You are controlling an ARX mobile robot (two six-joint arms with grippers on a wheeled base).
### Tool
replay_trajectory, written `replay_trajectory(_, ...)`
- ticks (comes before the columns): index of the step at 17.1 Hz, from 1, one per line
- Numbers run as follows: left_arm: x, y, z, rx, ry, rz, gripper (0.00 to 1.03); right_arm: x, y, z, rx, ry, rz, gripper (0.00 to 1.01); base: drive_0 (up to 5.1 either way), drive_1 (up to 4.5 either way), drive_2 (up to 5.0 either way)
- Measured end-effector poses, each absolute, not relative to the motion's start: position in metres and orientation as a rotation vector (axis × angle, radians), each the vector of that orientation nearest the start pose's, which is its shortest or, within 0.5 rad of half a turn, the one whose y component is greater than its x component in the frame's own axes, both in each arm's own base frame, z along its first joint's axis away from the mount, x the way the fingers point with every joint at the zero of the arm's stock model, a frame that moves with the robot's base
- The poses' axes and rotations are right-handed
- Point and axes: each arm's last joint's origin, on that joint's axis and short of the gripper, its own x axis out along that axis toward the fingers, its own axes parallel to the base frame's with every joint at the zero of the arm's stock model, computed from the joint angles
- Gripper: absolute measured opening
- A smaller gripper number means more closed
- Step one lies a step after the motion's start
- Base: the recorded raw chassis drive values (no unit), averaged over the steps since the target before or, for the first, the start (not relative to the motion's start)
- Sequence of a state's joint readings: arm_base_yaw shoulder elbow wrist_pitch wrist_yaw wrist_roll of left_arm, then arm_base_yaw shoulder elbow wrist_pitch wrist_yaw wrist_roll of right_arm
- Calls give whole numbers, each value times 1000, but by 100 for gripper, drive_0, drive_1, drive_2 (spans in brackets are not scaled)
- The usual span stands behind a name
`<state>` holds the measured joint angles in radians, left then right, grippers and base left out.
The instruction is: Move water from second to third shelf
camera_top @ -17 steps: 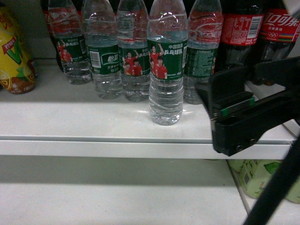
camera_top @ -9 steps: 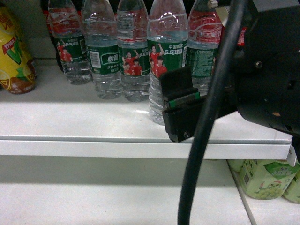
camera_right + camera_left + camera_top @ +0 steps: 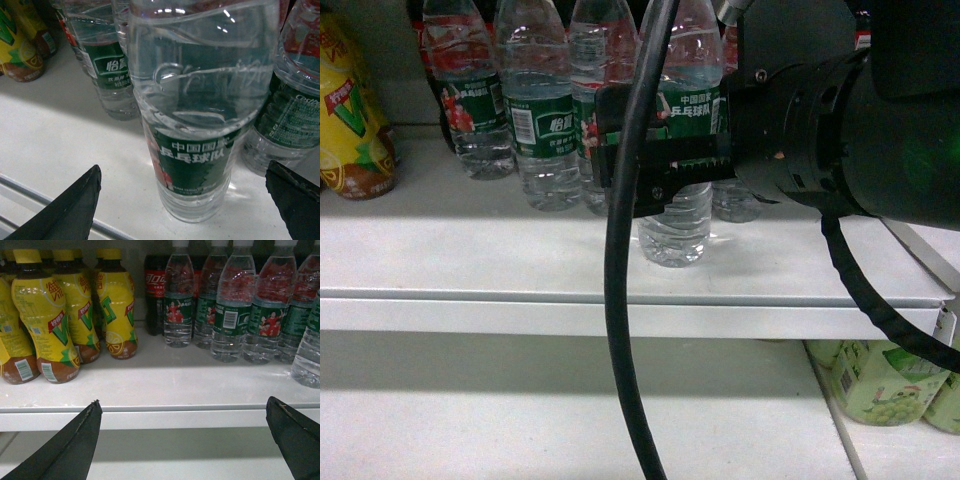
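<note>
At the far left of the head frame you have the yellow tea bottles (image 3: 350, 120) pushed to the shelf end, clear of the work; right of them the row of water bottles (image 3: 545, 110) stands along the back of the upper shelf (image 3: 520, 260), labels forward.

The water (image 3: 677, 150) you want sits centre frame, upright and alone ahead of that row, near the shelf's front lip; likely set forward so a claw can reach both its sides without knocking its neighbours. The lower shelf (image 3: 520, 410), bottom of the frame, lies bare on its left and is probably the destination; pale green bottles (image 3: 880, 385) fill its lower right corner.

Your left claw (image 3: 182, 440) hangs wide apart with nothing in it, its two dark tips at the bottom corners of the left wrist frame, parked below the shelf edge and well away from the bottle.

Your right claw (image 3: 660, 165) has its fingers spread at label height around the water; in the right wrist frame the tips stand at either bottom corner with the bottle (image 3: 200, 115) between them, gaps showing both sides, so nothing is gripped yet; you would judge closing to be the step in hand.
</note>
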<state>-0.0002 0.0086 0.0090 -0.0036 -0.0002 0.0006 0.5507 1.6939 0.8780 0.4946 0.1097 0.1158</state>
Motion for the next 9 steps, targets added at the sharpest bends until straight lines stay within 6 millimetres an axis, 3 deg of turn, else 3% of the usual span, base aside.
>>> replay_trajectory(9,98,0,166,1,3,0,98,337,206,196,2,330,327,98,0,0,0)
